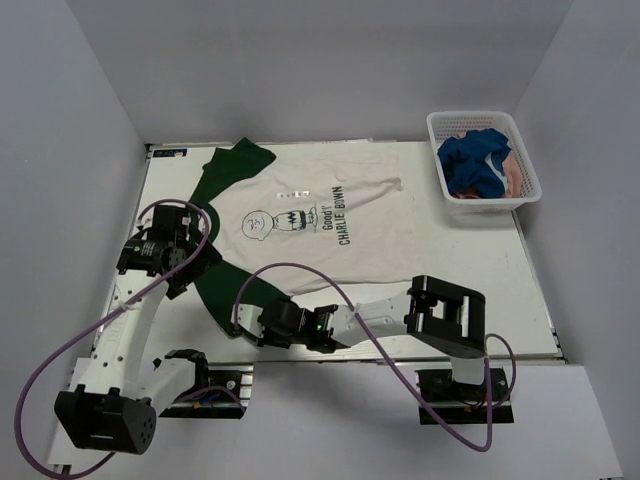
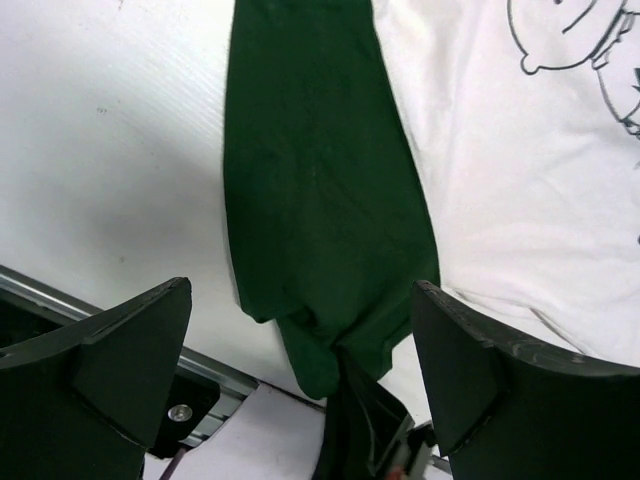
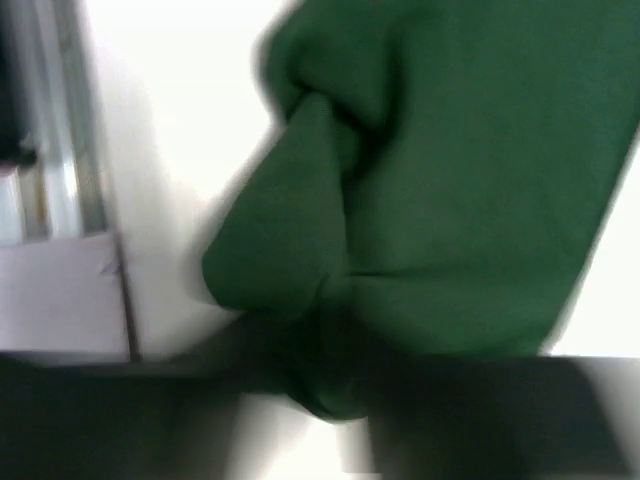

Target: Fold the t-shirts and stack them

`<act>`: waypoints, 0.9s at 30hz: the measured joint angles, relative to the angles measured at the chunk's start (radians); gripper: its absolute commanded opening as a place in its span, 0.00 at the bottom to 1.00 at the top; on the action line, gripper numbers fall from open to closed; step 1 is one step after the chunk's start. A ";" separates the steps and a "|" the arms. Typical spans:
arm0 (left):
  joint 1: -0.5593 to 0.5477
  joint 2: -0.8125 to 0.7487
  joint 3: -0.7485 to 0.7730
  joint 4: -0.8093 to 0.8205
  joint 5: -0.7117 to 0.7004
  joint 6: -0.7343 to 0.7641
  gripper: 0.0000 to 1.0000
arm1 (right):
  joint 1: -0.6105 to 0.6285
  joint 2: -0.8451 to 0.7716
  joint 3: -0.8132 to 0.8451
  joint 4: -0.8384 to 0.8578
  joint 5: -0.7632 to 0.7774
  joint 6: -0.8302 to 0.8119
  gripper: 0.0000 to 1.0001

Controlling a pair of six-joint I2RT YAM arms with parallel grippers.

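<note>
While your right gripper [image 1: 244, 322] pinches the dark green sleeve end [image 2: 320, 365] of the cream cartoon-print t-shirt [image 1: 345, 215], your open left gripper [image 2: 300, 345] hovers mid-sleeve.

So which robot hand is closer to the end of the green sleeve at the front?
Right. The right gripper is pinching the sleeve end itself; the left gripper hangs open above the sleeve, farther up it.
</note>
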 measured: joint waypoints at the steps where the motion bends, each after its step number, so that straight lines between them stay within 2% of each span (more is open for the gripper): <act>1: 0.000 -0.001 -0.004 -0.002 -0.002 0.000 1.00 | -0.001 0.002 0.001 0.006 0.020 0.013 0.00; 5: 0.000 0.002 -0.018 -0.005 -0.004 0.000 1.00 | -0.018 -0.028 0.002 0.015 0.048 0.066 0.00; 8: 0.000 0.010 -0.021 -0.004 -0.003 0.004 1.00 | -0.053 -0.059 0.067 -0.058 0.042 0.156 0.00; 13: 0.000 0.024 -0.023 0.004 0.004 0.016 1.00 | -0.166 -0.054 0.224 -0.152 -0.015 0.319 0.00; 18: 0.000 0.026 -0.055 0.009 0.020 0.039 1.00 | -0.300 0.038 0.317 -0.252 -0.085 0.459 0.00; 22: -0.002 0.032 -0.100 0.015 0.055 0.058 1.00 | -0.373 0.102 0.309 -0.322 -0.126 0.500 0.00; 27: -0.005 0.026 -0.153 0.047 0.161 0.080 1.00 | -0.365 0.079 0.249 -0.319 -0.201 0.467 0.00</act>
